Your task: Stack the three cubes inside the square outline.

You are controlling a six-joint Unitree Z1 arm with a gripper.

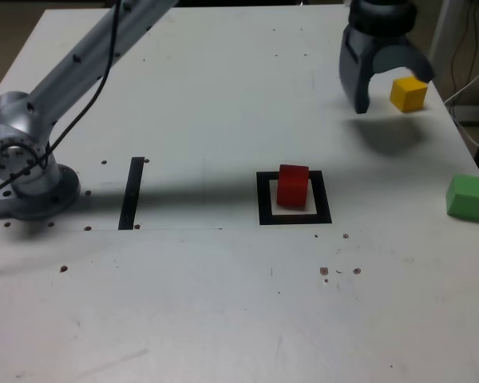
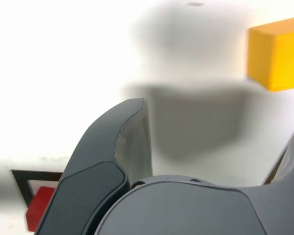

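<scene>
The red cube (image 1: 293, 185) stands inside the black square outline (image 1: 295, 217) near the table's middle. Far back at the exterior view's right sits the yellow cube (image 1: 408, 93), and the green cube (image 1: 466, 197) rests near the right edge. My gripper (image 1: 389, 86) hovers open above the table just beside the yellow cube, with nothing between its fingers. In the wrist view the gripper (image 2: 210, 147) is spread wide, the yellow cube (image 2: 277, 54) lies ahead to one side, and the red cube (image 2: 39, 210) shows in a corner of the outline (image 2: 20, 175).
A thin black strip (image 1: 131, 193) lies on the white table (image 1: 223, 303) near the arm's base (image 1: 24, 171) at the exterior view's left. Cables (image 1: 471, 88) hang past the table's right edge. Small dark specks dot the surface.
</scene>
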